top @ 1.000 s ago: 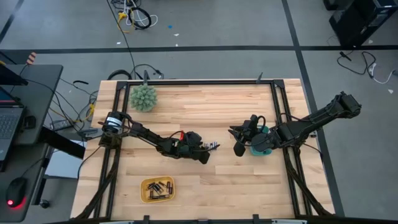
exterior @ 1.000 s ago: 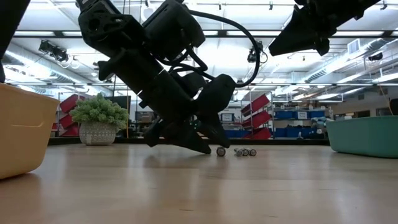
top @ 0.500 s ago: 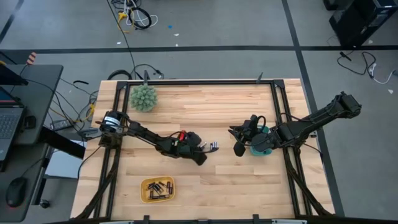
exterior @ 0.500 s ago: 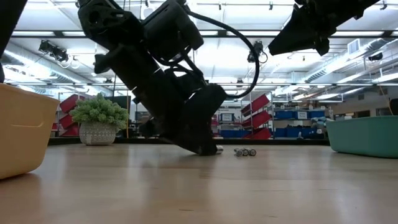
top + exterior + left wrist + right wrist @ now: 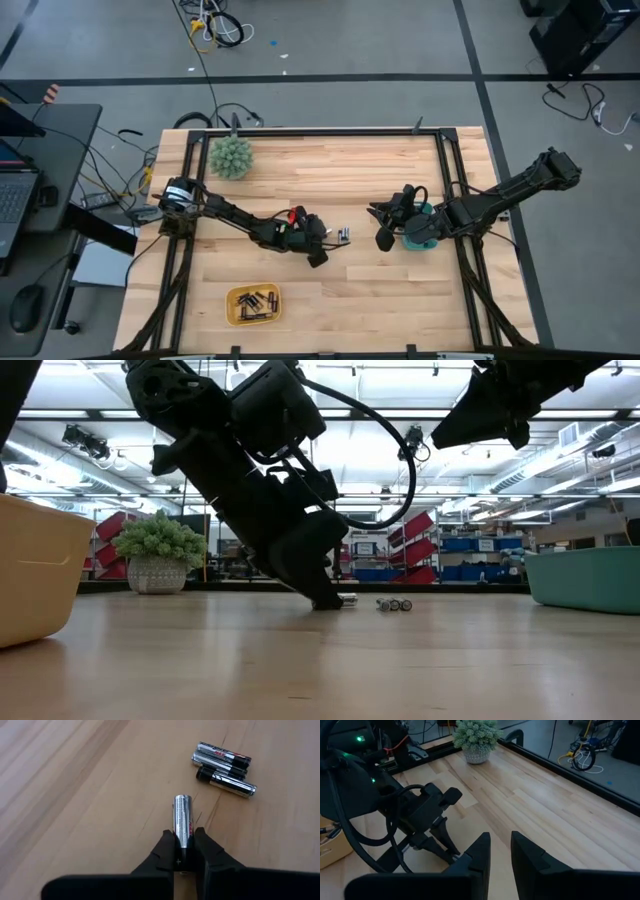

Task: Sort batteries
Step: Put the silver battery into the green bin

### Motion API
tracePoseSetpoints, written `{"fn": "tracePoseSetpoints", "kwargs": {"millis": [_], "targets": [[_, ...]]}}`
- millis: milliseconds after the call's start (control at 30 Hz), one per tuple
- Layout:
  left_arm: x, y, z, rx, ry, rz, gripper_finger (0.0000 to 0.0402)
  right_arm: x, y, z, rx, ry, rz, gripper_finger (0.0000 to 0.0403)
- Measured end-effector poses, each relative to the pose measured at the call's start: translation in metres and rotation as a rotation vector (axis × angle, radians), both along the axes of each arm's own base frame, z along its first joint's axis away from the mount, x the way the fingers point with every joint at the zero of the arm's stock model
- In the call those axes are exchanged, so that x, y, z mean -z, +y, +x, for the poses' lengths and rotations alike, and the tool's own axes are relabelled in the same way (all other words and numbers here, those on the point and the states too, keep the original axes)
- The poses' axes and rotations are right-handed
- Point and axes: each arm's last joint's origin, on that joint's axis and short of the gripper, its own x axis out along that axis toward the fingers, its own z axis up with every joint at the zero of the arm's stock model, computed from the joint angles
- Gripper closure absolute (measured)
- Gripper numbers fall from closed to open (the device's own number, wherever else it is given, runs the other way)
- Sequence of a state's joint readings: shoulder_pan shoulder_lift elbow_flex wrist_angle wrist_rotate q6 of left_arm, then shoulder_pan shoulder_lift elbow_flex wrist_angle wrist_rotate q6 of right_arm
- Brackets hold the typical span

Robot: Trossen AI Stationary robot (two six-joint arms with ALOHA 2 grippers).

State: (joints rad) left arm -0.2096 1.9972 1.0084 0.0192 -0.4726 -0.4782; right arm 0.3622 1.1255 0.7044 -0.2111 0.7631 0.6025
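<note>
Pinching a silver AA battery (image 5: pixel 182 818) by one end only is where I stand: my left gripper (image 5: pixel 183 851) has its two fingers clamped on the near tip of the cell, which lies flat on the wooden table (image 5: pixel 380 290) with most of its length sticking out past my fingertips. In the high view my left gripper (image 5: pixel 318 244) sits low near the middle of the table, and just to its right lie the loose batteries (image 5: pixel 344 235), three silver cells bunched together a little beyond the one I hold (image 5: pixel 223 766).

Judging from that short bite, the cell could pivot or slide out as I lift, since so little of it sits between my pads; a fast swing would make that worse. It could then roll across the smooth wood. A clumsy rise might also nudge the three neighbours and scatter them.

The yellow tray (image 5: pixel 253 304) at the near left already holds several batteries, and the teal bin (image 5: pixel 418 243) sits at the right under my right arm, so I could also pick the wrong one if I misread this cell's type.

My right gripper (image 5: pixel 501 851) hangs above the teal bin with its fingers a little apart, holding nothing
</note>
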Motion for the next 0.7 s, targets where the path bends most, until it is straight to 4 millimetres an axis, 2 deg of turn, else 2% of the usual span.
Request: {"fn": "tracePoseSetpoints", "kwargs": {"millis": [300,700], "targets": [[-0.003,-0.003,0.0,0.015,-0.018,0.0,0.0384,0.0,0.0,0.0,-0.009,0.014,-0.023,0.0341],[-0.029,-0.01,-0.002,0.116,-0.071,0.001,0.0384,0.001,0.011,-0.003,-0.104,0.058,-0.109,0.0341]]}}
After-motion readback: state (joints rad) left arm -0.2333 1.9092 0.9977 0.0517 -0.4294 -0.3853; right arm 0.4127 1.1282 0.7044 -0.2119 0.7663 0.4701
